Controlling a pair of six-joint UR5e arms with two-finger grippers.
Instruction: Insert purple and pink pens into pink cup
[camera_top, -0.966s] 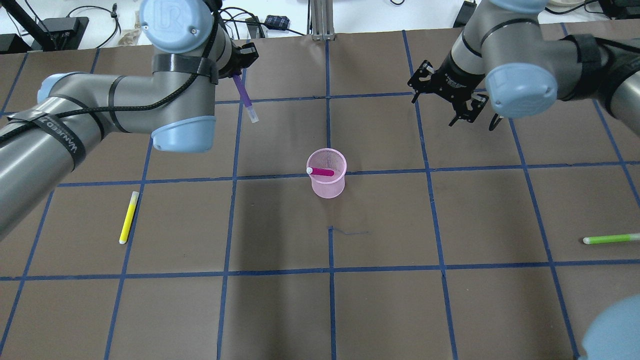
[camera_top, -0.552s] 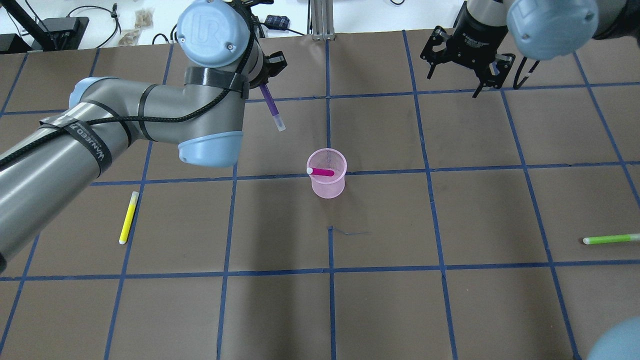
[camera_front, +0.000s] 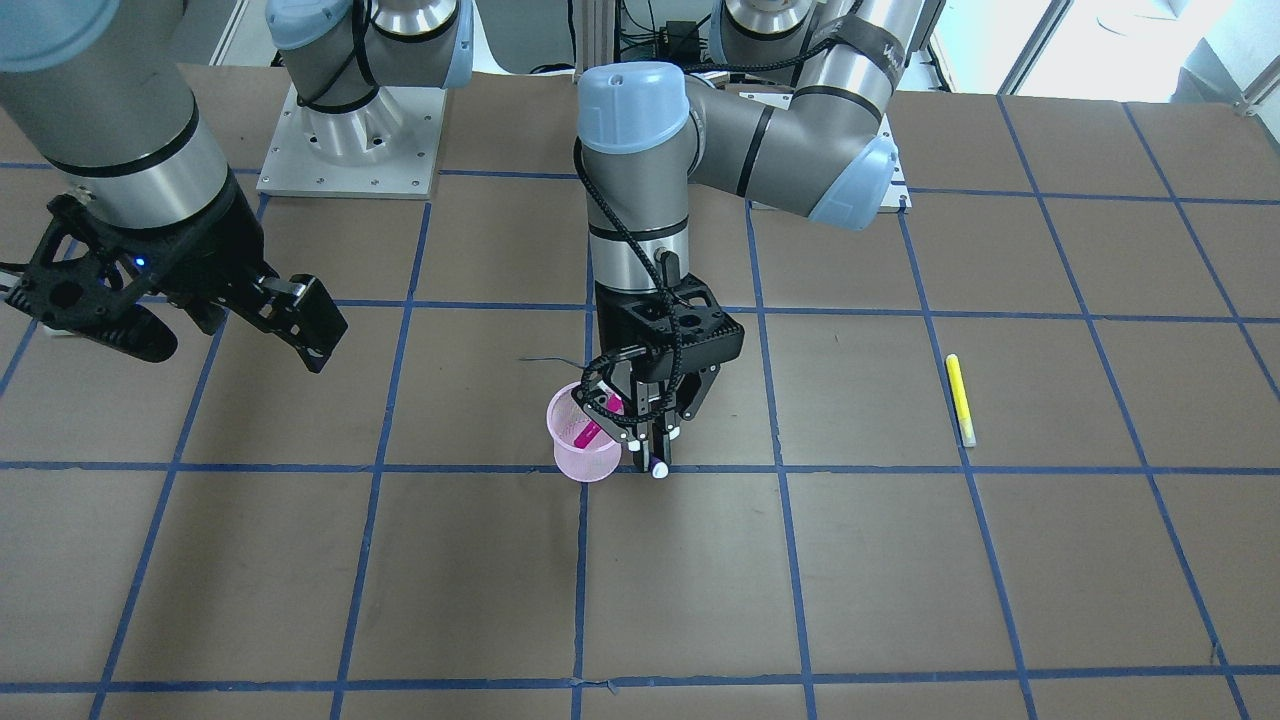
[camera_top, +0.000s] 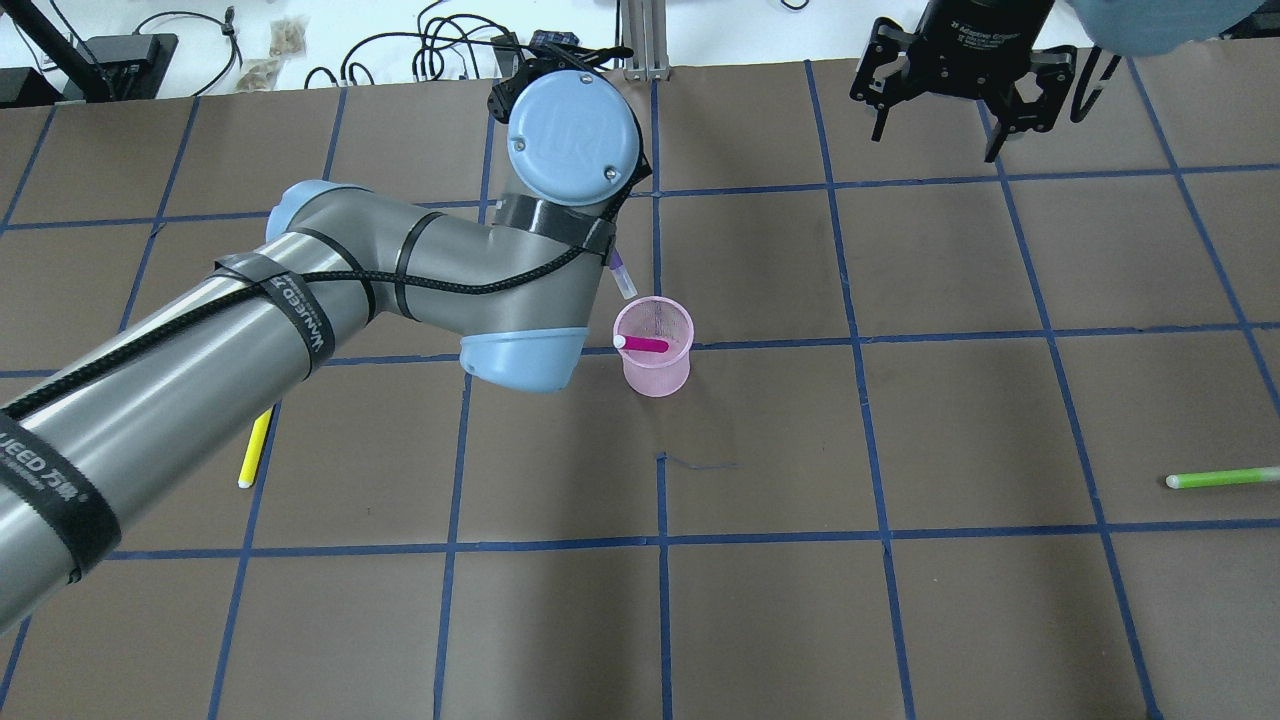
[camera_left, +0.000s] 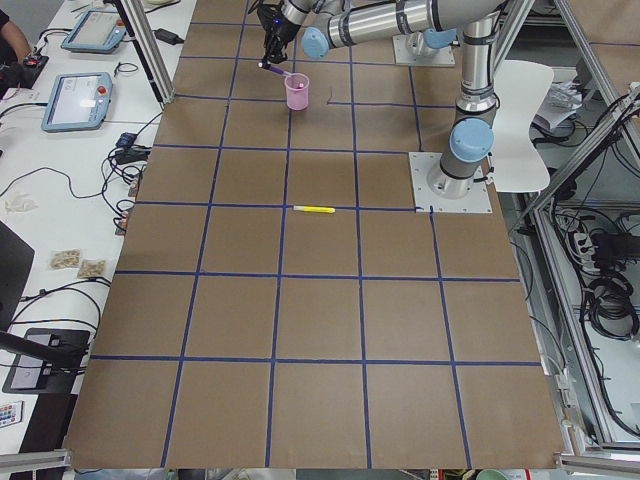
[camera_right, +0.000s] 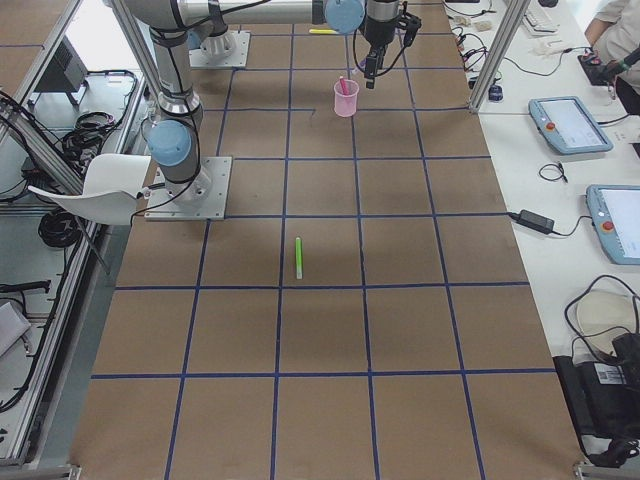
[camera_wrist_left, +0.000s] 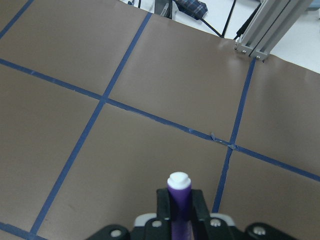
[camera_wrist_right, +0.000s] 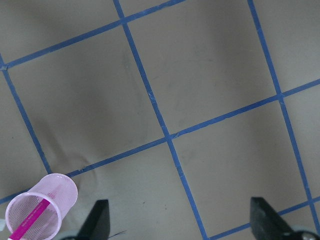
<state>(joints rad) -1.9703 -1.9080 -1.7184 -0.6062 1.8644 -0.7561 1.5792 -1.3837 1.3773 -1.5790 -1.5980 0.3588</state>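
The pink mesh cup (camera_top: 656, 372) stands near the table's middle, also in the front view (camera_front: 585, 452). A pink pen (camera_top: 645, 344) leans inside it. My left gripper (camera_front: 655, 452) is shut on the purple pen (camera_front: 657, 464), held at a slant with its white end down. The pen's tip (camera_top: 622, 280) hangs just outside the cup's far-left rim. The left wrist view shows the pen (camera_wrist_left: 179, 196) between the fingers. My right gripper (camera_top: 940, 125) is open and empty, raised near the table's far edge; it also shows in the front view (camera_front: 220, 345).
A yellow pen (camera_front: 960, 400) lies on the robot's left side, partly under the left arm in the overhead view (camera_top: 252, 458). A green pen (camera_top: 1220, 478) lies at the right edge. An aluminium post (camera_top: 640, 40) stands at the far edge.
My left arm has swung right and toward the cup with the purple pen, bringing its tip to the cup's rim. My right arm has drawn back toward the far edge.
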